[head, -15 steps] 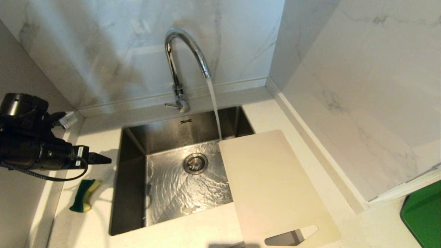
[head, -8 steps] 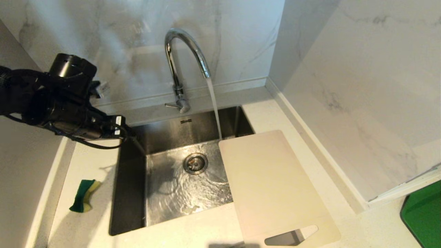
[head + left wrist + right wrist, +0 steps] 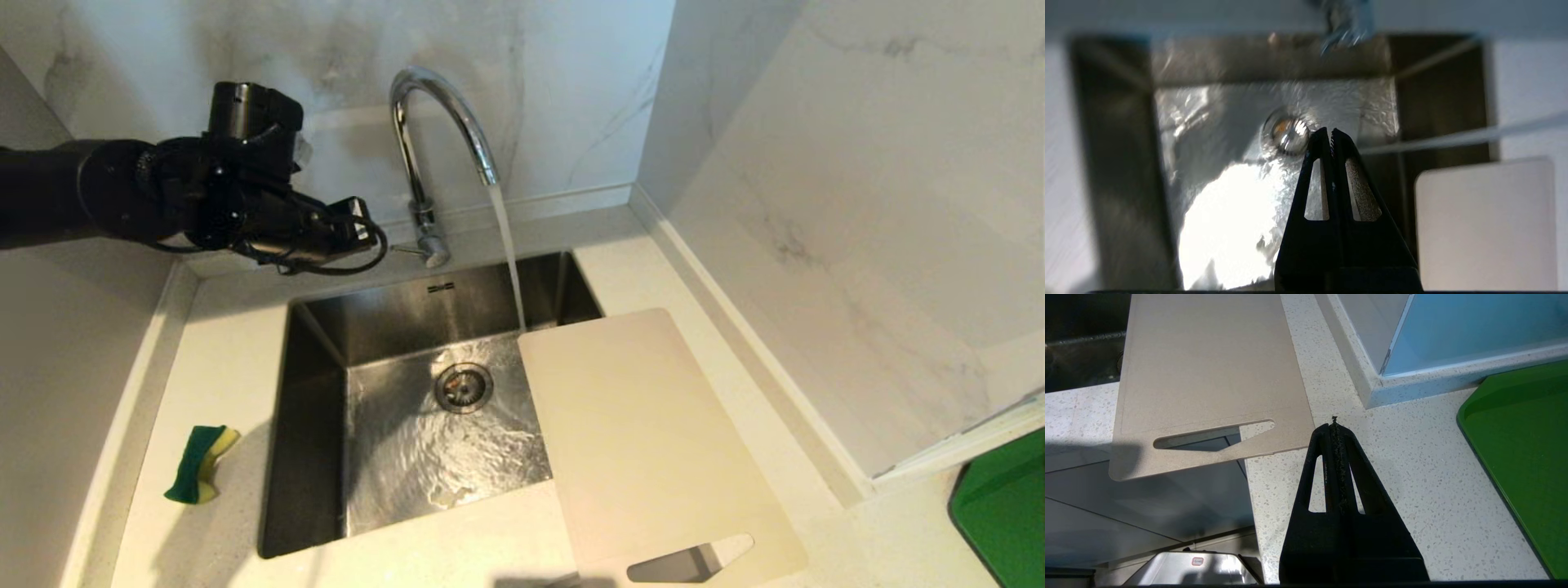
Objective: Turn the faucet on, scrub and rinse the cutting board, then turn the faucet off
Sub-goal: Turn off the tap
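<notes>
The chrome faucet (image 3: 433,122) stands behind the sink, and water (image 3: 508,245) pours from its spout into the basin. Its thin lever (image 3: 406,249) points left at the base. The cream cutting board (image 3: 645,441) lies flat on the right counter, its far corner over the sink and its slotted end past the front edge. My left gripper (image 3: 371,233) hovers just left of the lever; the left wrist view shows this gripper (image 3: 1330,131) shut and empty above the drain (image 3: 1286,134). My right gripper (image 3: 1334,424) is shut and empty over the counter beside the board's (image 3: 1208,367) slotted end.
A green and yellow sponge (image 3: 198,474) lies on the counter left of the steel sink (image 3: 314,408). Marble walls close the back and right. A green tray (image 3: 1004,514) sits at the far right, also in the right wrist view as the tray (image 3: 1527,449).
My left arm has swung up from above the sponge on the left counter and across to the back, beside the faucet's lever. Water keeps running; the board and sponge have not moved.
</notes>
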